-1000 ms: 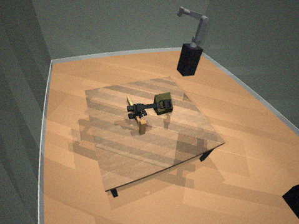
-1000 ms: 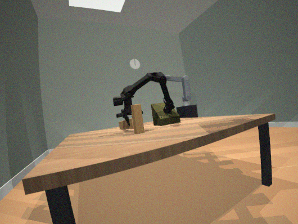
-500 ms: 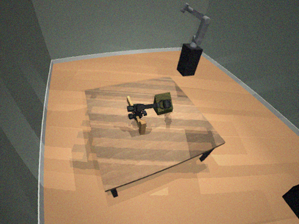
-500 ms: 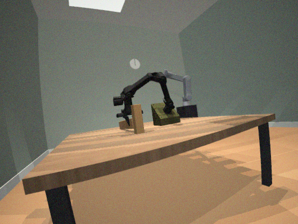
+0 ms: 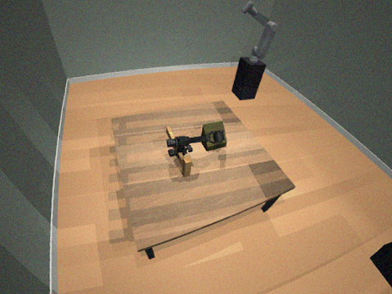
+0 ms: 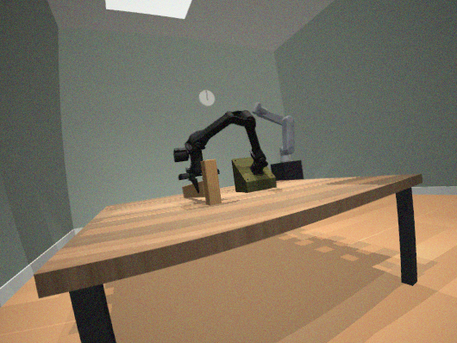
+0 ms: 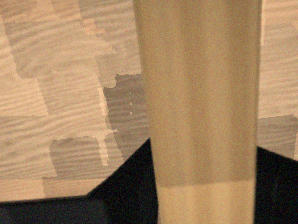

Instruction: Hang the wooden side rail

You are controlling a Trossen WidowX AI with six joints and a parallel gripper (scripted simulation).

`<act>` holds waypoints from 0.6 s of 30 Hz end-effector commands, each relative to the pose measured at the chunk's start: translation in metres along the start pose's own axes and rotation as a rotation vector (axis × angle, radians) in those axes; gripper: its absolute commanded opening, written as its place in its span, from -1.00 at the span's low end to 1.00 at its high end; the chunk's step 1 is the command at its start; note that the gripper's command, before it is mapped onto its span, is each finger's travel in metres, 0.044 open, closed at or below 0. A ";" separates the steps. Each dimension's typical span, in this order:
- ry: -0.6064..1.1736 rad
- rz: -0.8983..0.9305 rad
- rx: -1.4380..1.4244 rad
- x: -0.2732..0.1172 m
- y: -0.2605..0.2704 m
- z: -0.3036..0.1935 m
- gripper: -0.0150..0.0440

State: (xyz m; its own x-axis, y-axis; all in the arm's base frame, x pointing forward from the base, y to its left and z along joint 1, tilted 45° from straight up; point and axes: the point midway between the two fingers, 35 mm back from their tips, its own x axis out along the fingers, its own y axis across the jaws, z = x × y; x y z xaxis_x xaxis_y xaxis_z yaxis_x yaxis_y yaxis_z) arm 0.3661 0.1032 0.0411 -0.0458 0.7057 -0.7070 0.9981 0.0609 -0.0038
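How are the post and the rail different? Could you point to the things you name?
The post [image 5: 186, 168] [image 6: 211, 182] stands up tall, but the rail [image 5: 169, 132] [image 6: 193, 190] [image 7: 201, 90] stretches out sideways. The claw [image 5: 180, 150] [image 6: 198, 190] [image 7: 183, 142] is gripping the rail, while the post stands on the table [image 5: 170, 216] [image 6: 241, 215] ungripped. Both look like light brown wood.
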 end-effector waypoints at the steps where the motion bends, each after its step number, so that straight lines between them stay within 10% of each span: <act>1: -0.002 0.016 -0.003 -0.006 0.002 -0.002 -0.49; 18: -0.002 0.016 -0.003 -0.005 0.001 -0.004 -0.49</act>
State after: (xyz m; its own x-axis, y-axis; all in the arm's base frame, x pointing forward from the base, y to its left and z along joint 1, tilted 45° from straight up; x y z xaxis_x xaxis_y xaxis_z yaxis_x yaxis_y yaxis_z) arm 0.3655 0.1048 0.0430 -0.0455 0.7060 -0.7067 0.9981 0.0617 -0.0026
